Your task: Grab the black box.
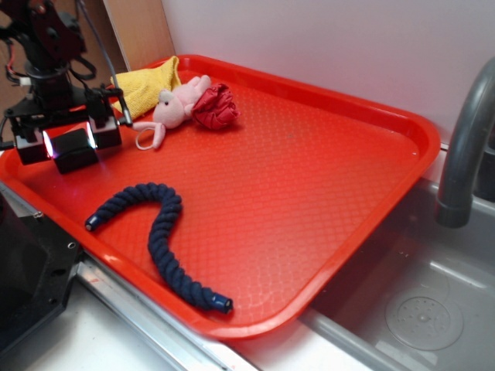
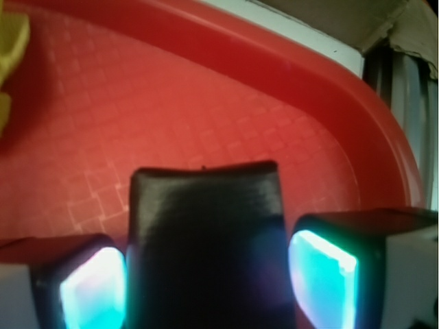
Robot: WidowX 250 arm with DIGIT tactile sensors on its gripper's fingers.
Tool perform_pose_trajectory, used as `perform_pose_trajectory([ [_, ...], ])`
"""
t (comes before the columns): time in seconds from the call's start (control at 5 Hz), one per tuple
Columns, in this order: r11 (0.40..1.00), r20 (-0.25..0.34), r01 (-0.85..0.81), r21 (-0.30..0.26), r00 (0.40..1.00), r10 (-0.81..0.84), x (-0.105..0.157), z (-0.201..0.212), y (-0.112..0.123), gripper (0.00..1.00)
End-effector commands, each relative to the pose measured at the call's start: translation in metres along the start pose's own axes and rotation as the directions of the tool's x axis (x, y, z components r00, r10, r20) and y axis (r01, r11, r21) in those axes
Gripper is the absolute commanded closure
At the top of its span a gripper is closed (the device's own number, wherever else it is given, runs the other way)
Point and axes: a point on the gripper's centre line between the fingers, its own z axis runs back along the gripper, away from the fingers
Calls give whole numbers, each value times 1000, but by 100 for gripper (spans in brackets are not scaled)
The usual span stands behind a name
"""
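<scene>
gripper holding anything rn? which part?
The black box sits between the gripper fingers, flanked on its two side faces; firm contact cannot be confirmed.

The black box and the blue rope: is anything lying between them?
No. In the exterior view, only bare red tray separates the black box from the navy braided rope.

Near part of the black box (image 2: 206, 253) cut off by the wrist view's lower edge; its underside hidden. Contact between end effector (image 2: 206, 281) pads (image 2: 92, 288) and the box's sides too blurred to tell. Yellow cloth (image 1: 147, 85) partly hidden behind the arm, clipped at the wrist view's left edge. Faucet (image 1: 464, 147) cropped at right. Plush toy's (image 1: 174, 108) face too small to read.
</scene>
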Motion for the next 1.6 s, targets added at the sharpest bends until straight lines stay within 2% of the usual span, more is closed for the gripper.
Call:
perform_pose_trajectory([
  [0.0, 1000, 21, 1, 5, 1000, -1, -4, -13, 5, 0],
  [0.2, 1000, 30, 25, 12, 999, -25, -5, -17, 5, 0],
  [0.4, 1000, 11, 27, 7, 1000, -27, -3, -18, 6, 100],
  [0.8, 998, -4, 64, -17, 998, -64, -5, -5, 2, 100],
  [1.0, 978, 24, 169, -124, 986, -167, -9, 50, -10, 100],
  [1.2, 901, 12, 307, -307, 948, -318, -20, 110, -20, 100],
  [1.4, 756, 6, 478, -448, 847, -532, -37, 155, -33, 100],
])
